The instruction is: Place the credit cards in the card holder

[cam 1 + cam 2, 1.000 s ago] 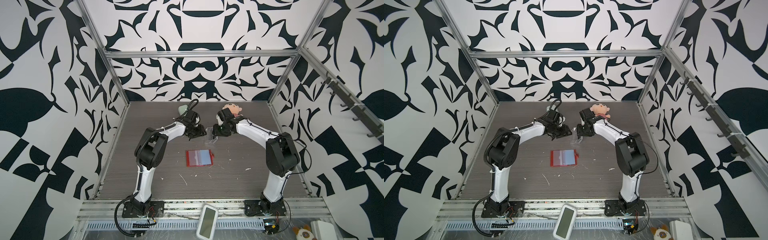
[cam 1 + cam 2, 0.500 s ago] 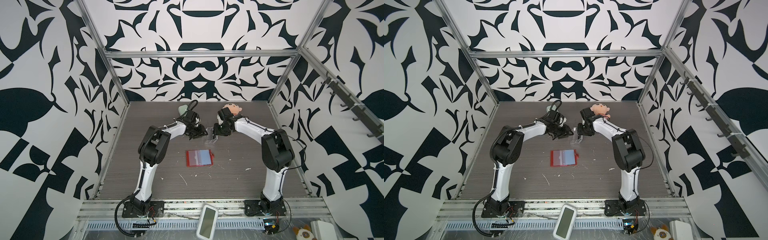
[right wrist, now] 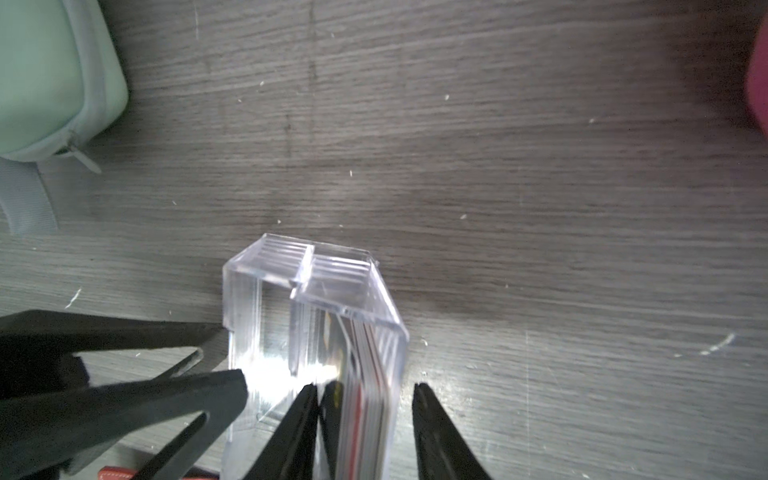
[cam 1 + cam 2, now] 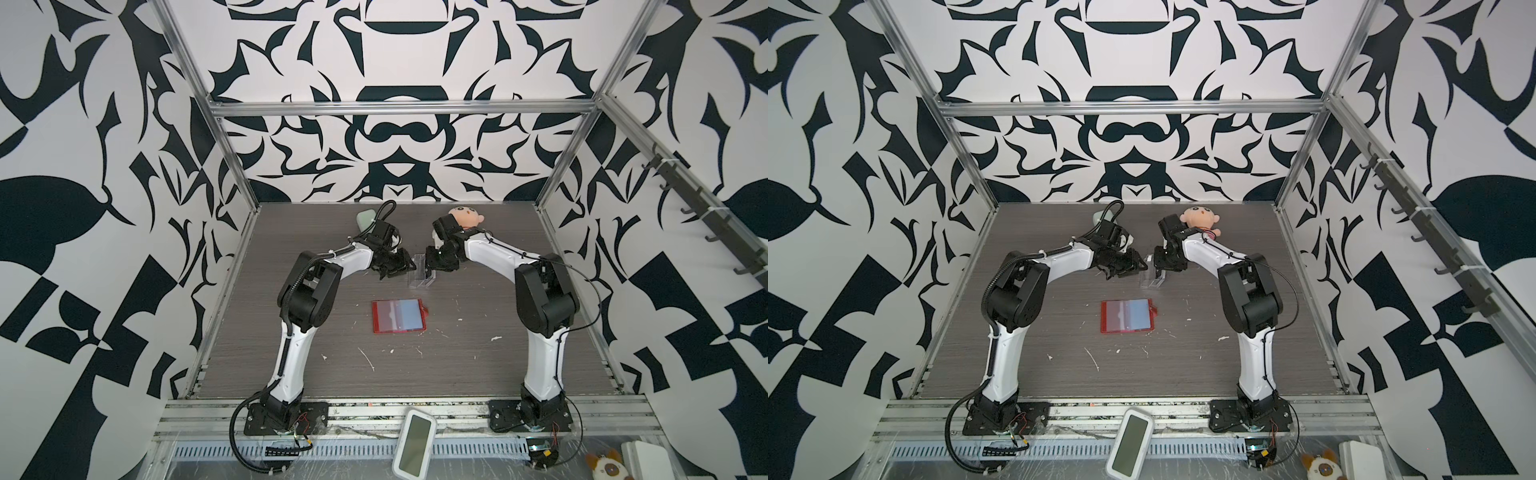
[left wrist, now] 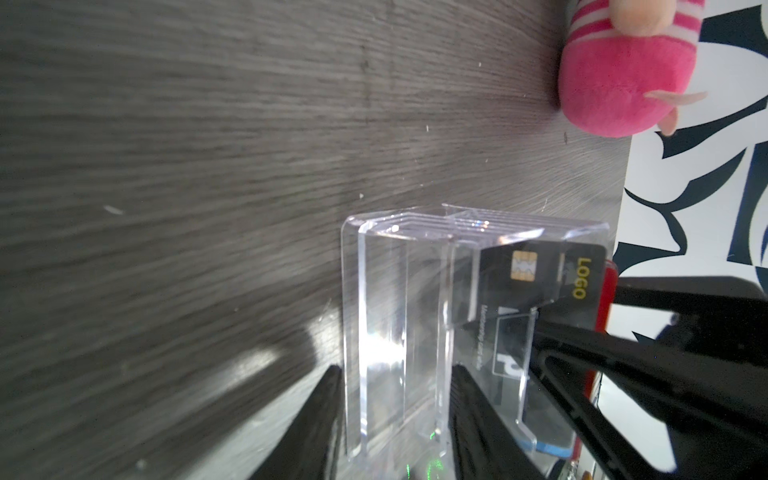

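Credit cards [image 5: 536, 282] stand inside the clear box [image 5: 395, 332].

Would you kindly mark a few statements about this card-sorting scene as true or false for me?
1. The red leather-look card holder lies flat on the grey wood-grain table. True.
2. The clear acrylic box is empty. False: a black card and others stand in it.
3. The left pincer and right pincer both straddle parts of that box. True.
4. The pale green zip case rests on the card holder. False: it lies apart, at the table's back.
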Controlling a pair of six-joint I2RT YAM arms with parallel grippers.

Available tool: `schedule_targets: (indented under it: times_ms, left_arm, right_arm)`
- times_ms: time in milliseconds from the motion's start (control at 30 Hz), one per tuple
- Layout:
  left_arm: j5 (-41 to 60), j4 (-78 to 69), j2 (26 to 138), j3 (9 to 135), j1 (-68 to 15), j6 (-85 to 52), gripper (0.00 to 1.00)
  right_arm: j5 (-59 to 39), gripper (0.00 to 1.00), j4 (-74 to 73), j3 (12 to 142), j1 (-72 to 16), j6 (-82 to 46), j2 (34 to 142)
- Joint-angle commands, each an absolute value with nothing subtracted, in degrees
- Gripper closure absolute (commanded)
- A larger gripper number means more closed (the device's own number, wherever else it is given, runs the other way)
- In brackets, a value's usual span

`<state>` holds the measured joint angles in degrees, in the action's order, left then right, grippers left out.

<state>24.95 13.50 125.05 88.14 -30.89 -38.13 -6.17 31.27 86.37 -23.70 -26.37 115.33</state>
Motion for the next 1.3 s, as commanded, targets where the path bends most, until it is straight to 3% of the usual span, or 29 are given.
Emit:
schedule_targets:
  times_ms: [0,1067,1267]
  left_arm:
    - [21.3,15.5,126.9,86.8,-30.4,-39.3,0.57]
    - [20.1,13.9,126.8,83.8,-30.3,-43.0,0.6]
    - [20.1,13.8,126.8,83.7,-30.4,-43.2,0.6]
  right_arm:
    - [-4.9,0.6,34.3,89.0,-23.6,-25.0,114.8]
    - [-2.9,0.68,42.8,94.0,-24.3,-21.8,114.6]
    - [-2.0,0.74,43.8,94.5,-24.7,-21.5,114.4]
